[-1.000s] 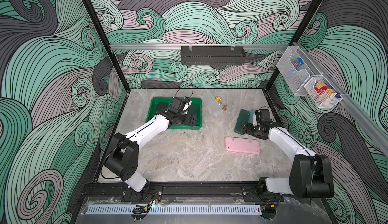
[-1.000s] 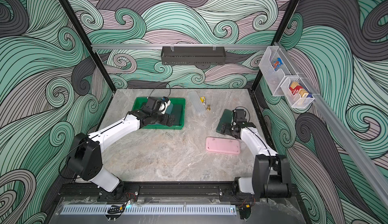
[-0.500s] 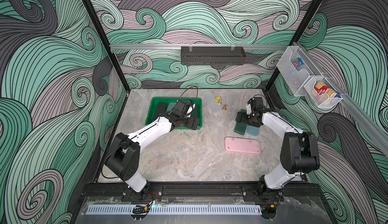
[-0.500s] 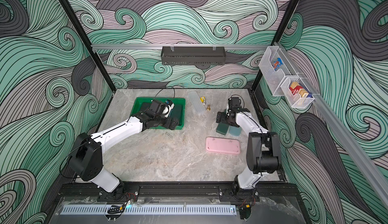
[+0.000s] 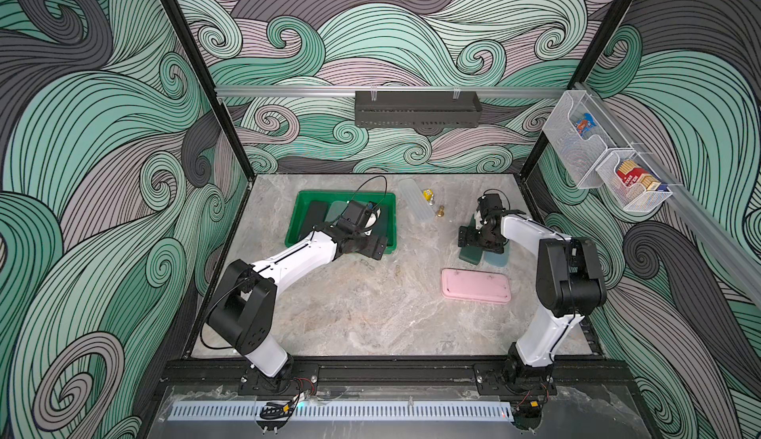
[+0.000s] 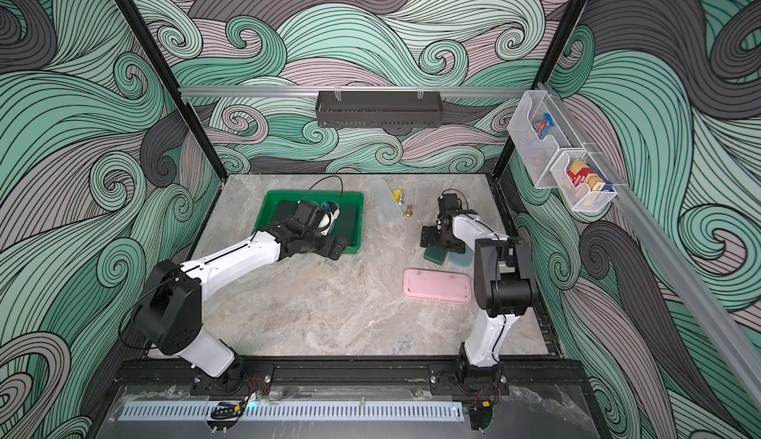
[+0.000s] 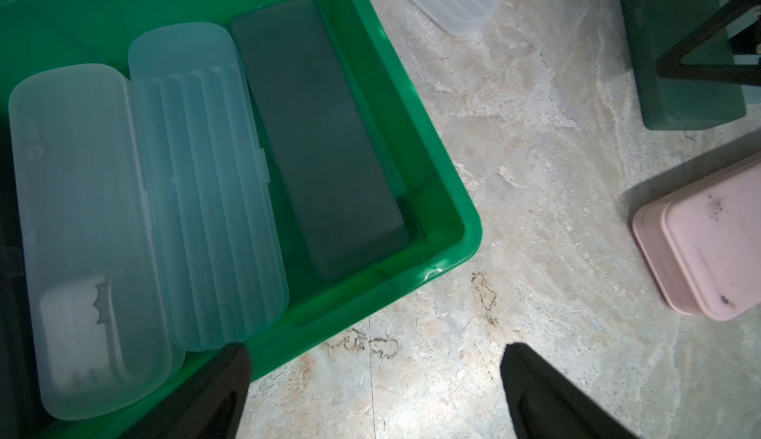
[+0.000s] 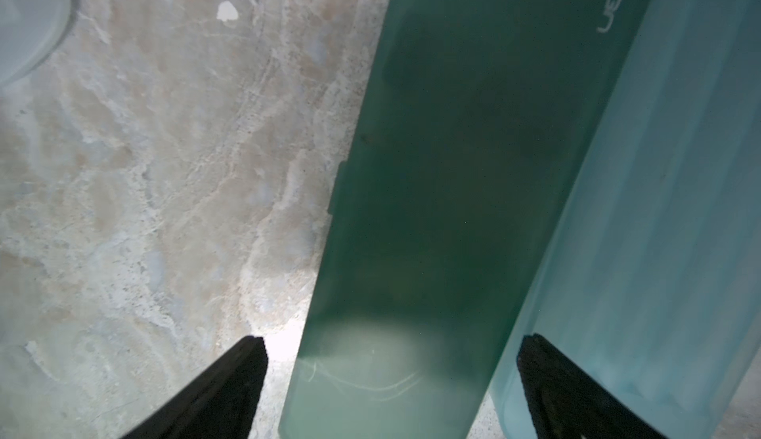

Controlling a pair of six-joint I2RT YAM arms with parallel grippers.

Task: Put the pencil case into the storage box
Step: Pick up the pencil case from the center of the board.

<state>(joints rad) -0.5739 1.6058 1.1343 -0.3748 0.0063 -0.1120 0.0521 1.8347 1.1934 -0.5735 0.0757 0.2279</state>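
Observation:
The green storage box [image 5: 302, 214] [image 6: 267, 214] [image 7: 432, 161] holds a frosted clear case [image 7: 82, 231], a ribbed blue case [image 7: 206, 190] and a dark case [image 7: 321, 140]. My left gripper [image 5: 372, 247] [image 7: 376, 350] hangs open and holds nothing, over the table at the box's near right corner. At the right, a dark green pencil case [image 5: 469, 255] [image 8: 453, 169] lies beside a light blue one [image 5: 496, 258] [image 8: 659, 210]. My right gripper [image 5: 479, 241] [image 8: 391, 340] is open above them, its fingers straddling the dark green case's width.
A pink case [image 5: 475, 286] [image 7: 708, 243] lies flat nearer the front than the right gripper. A frosted clear case [image 5: 416, 199] and two small brass pieces [image 5: 440, 211] sit near the back. A black trough [image 5: 418, 108] and wire baskets [image 5: 605, 161] hang on the walls.
The left gripper has barely moved, staying by the box's near right corner. The right arm has raised its elbow and swung round, bringing its gripper over the two cases.

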